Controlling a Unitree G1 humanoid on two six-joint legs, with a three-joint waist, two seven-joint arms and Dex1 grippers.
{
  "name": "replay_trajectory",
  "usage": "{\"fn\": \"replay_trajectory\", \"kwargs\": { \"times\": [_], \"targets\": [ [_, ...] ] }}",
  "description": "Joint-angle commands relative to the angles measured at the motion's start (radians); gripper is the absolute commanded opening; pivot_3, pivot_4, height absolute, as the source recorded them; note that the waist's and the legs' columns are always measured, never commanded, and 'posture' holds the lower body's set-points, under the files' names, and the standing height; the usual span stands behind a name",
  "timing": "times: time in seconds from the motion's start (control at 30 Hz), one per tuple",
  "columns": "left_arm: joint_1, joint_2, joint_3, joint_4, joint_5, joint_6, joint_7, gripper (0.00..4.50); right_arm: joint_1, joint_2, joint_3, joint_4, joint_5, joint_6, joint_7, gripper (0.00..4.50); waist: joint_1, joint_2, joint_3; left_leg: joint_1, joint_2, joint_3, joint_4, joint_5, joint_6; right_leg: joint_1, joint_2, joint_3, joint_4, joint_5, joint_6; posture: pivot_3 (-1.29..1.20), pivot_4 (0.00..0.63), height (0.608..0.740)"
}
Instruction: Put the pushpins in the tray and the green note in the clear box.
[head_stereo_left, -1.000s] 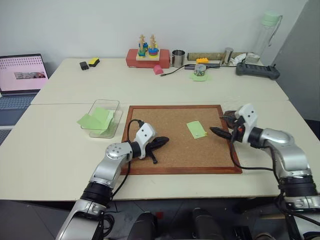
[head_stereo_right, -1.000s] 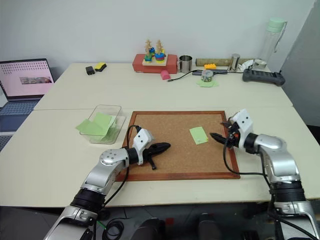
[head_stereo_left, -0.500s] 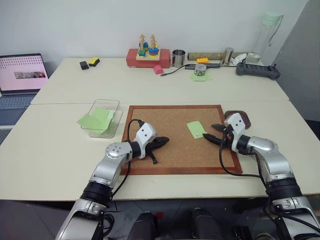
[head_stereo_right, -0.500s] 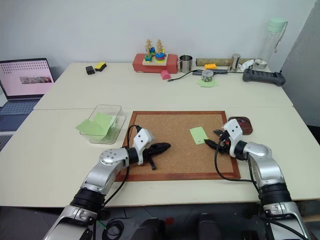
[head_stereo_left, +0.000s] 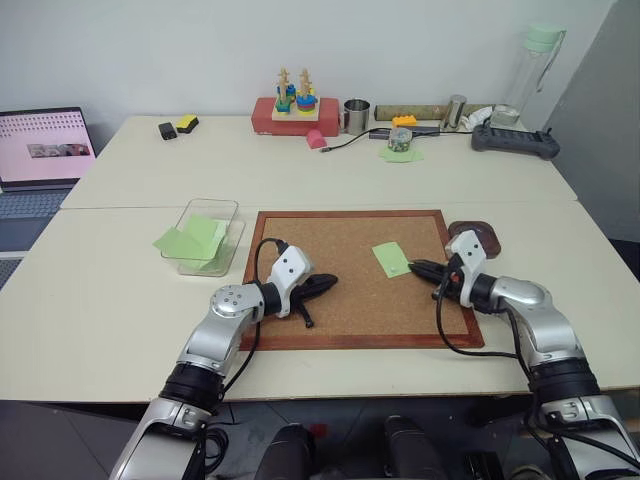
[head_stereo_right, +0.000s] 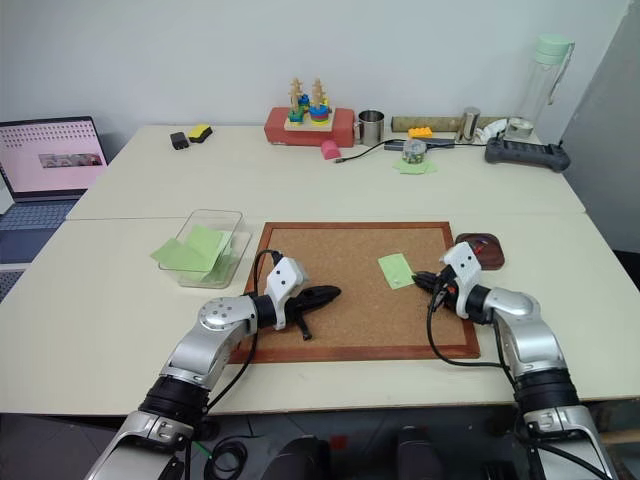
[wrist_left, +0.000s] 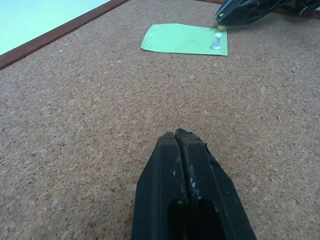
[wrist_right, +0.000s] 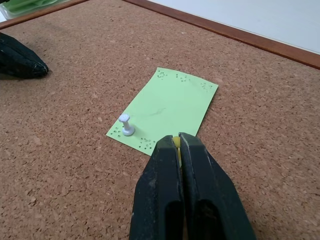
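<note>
The green note (head_stereo_left: 390, 259) lies flat on the corkboard (head_stereo_left: 345, 250), right of its middle. My right gripper (wrist_right: 177, 141) is shut at the note's corner on a yellow pushpin (wrist_right: 176, 143), whose head shows between the fingers. A pale pushpin (wrist_right: 126, 125) stands upright in another corner of the note. The tray (head_stereo_left: 477, 237) sits just off the board's right edge, behind my right arm. The clear box (head_stereo_left: 207, 236) stands left of the board with green slips in it. My left gripper (head_stereo_left: 327, 283) rests shut and empty on the board's left part.
One green slip (head_stereo_left: 176, 241) hangs over the clear box's left wall. A laptop (head_stereo_left: 42, 148) is at the far left. Along the back edge stand a toy stacker on a red base (head_stereo_left: 290, 112), a metal cup (head_stereo_left: 356, 115), a bottle (head_stereo_left: 535, 70) and a black controller (head_stereo_left: 515, 140).
My right gripper moved left from beside the tray to the note's corner, dropped a little and shut on the yellow pushpin. The left arm kept still.
</note>
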Motion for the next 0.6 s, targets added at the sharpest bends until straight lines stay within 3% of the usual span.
{"fn": "replay_trajectory", "kwargs": {
  "times": [0.03,0.4,0.6],
  "targets": [
    [0.039,0.022,-0.019,0.036,0.034,0.028,-0.004,0.00,0.007,-0.011,-0.035,-0.066,0.050,0.020,0.022,0.02,0.000,0.000,0.000,0.000,0.000,0.000,0.000,0.000,0.000,0.000,0.000,0.000,0.000,0.000,0.000,0.00,0.150,0.740],
    [0.046,0.024,-0.027,0.041,0.042,0.029,-0.002,0.00,-0.003,-0.037,-0.154,-0.156,0.180,0.145,-0.007,0.02,0.000,0.000,0.000,0.000,0.000,0.000,0.000,0.000,0.000,0.000,0.000,0.000,0.000,0.000,0.000,0.00,0.150,0.740],
    [0.048,0.024,-0.031,0.040,0.043,0.028,-0.002,0.00,-0.058,-0.063,-0.238,-0.052,0.154,0.177,-0.132,0.02,0.000,0.000,0.000,0.000,0.001,0.000,0.000,0.000,0.000,0.000,0.001,0.000,0.000,0.000,0.000,0.00,0.150,0.740]
  ]
}}
